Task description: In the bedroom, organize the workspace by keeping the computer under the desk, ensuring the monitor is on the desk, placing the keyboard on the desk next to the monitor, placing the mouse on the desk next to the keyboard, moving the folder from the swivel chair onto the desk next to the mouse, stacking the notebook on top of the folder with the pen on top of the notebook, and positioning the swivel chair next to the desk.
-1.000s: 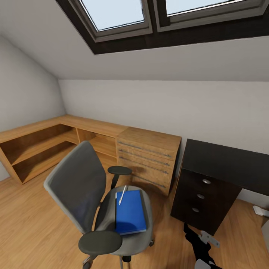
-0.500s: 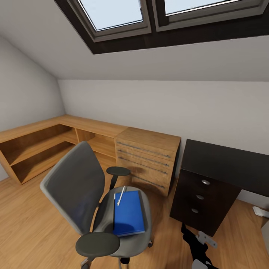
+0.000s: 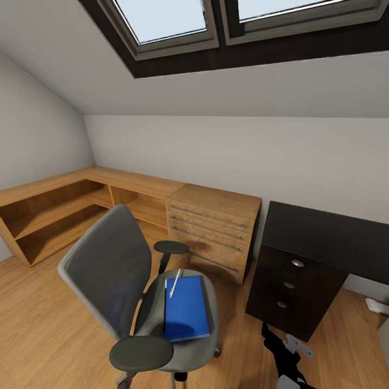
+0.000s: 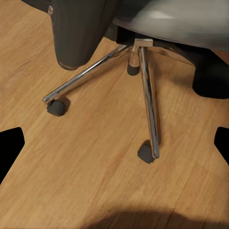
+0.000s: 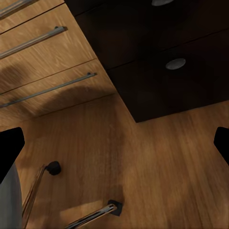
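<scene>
The grey swivel chair stands on the wooden floor, left of the black desk. On its seat lies the blue folder, and a white pen rests on the folder's far corner. I cannot make out a notebook apart from the folder. The computer, monitor, keyboard and mouse are out of view. My left gripper is open above the floor by the chair's chrome base. My right gripper is open, low in front of the desk's dark drawers. My right arm hangs at the bottom.
A light wooden chest with bar handles stands between chair and desk, joined to low wooden shelving along the left wall. The ceiling slopes low under skylights. Small pale objects lie at the right edge.
The whole picture shifted slightly left and down a second ago, so the camera moved. Chair, folder and pen have kept their places since.
</scene>
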Robot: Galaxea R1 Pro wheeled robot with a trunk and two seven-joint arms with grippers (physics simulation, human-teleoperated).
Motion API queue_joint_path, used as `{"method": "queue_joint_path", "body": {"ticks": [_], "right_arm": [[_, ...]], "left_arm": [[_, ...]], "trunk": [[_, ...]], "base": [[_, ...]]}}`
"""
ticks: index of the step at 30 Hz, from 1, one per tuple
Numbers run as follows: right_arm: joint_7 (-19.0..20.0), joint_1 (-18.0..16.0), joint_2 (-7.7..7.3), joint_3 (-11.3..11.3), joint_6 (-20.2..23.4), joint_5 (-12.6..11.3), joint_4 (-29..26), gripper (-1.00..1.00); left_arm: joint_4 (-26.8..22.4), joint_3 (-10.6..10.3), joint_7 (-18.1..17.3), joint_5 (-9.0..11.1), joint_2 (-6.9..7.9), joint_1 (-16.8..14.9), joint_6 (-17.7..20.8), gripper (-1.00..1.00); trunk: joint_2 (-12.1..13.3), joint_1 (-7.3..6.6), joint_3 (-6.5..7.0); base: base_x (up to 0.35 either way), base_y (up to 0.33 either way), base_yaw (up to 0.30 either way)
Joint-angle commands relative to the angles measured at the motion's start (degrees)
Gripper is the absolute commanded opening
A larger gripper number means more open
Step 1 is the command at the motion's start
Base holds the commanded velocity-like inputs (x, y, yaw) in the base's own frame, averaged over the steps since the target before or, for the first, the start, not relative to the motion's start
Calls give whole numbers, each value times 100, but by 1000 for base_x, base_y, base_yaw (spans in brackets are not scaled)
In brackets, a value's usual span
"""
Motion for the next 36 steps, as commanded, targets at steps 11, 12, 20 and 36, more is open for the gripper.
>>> {"method": "queue_joint_path", "body": {"ticks": [11, 12, 20, 36], "right_arm": [[44, -5, 5, -46, -15, -9, 9, 100], [46, -5, 5, -46, -15, -9, 9, 100], [49, -5, 3, -46, -15, -9, 9, 100], [45, -5, -3, -46, -15, -9, 9, 100]], "left_arm": [[4, -16, 20, 24, 4, -4, -20, 100], [4, -16, 20, 25, 4, -4, -20, 100], [4, -16, 14, 31, -2, -4, -56, 100], [4, -7, 19, 31, -9, -4, -56, 100]], "trunk": [[-3, 0, -13], [-3, 0, -13], [-3, 0, -13], [598, -330, 254]], "base": [[-161, -37, 0], [-99, -43, 0], [-32, -14, -112], [-2, -1, -58]]}}
